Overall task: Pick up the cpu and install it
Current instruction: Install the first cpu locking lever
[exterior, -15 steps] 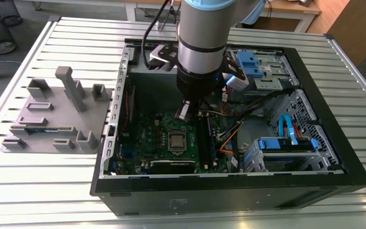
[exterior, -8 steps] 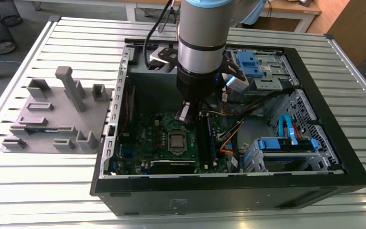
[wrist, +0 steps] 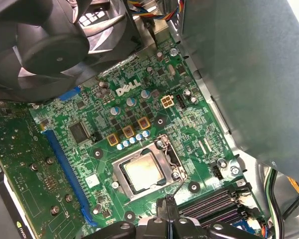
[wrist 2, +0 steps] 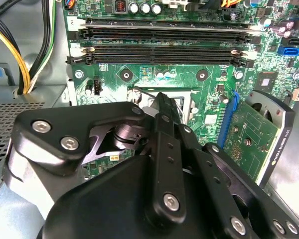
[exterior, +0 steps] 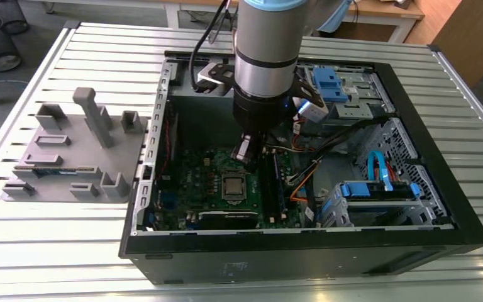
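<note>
While the cpu (wrist: 143, 171) lies flat in its socket on the motherboard (wrist: 194, 137), the gripper (wrist: 167, 203) tips hang just beside the socket edge, apart from the chip. Jaws are pressed together with nothing between them. In the exterior view the arm (exterior: 264, 56) drops near-vertical into the open computer case (exterior: 309, 250), wrist low over the board. The cpu is small, square and silvery-topped, framed by the socket's metal bracket.

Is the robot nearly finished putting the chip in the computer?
Nearly, it seems. Done: the cpu lies flat in its socket on the motherboard. In hand: nothing; the gripper hovers shut, close by the socket. Left: I cannot tell whether the socket's lever is latched.
</note>
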### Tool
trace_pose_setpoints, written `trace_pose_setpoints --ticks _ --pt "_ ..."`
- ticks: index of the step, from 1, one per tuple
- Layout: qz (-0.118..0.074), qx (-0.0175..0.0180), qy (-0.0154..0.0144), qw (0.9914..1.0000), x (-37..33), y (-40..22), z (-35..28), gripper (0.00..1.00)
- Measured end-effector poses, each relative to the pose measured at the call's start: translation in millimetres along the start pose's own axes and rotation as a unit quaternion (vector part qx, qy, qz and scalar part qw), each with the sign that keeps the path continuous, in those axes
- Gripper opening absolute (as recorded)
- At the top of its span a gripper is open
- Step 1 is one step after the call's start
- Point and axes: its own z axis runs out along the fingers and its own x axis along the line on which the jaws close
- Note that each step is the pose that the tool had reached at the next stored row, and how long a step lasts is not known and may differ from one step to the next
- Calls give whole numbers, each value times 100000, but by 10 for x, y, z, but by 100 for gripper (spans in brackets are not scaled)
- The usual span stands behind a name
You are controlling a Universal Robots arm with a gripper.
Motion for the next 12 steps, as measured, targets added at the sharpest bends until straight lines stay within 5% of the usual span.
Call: trace_pose_setpoints --ticks 12 --pt "692 -18 133 99998 2 7 13 11"
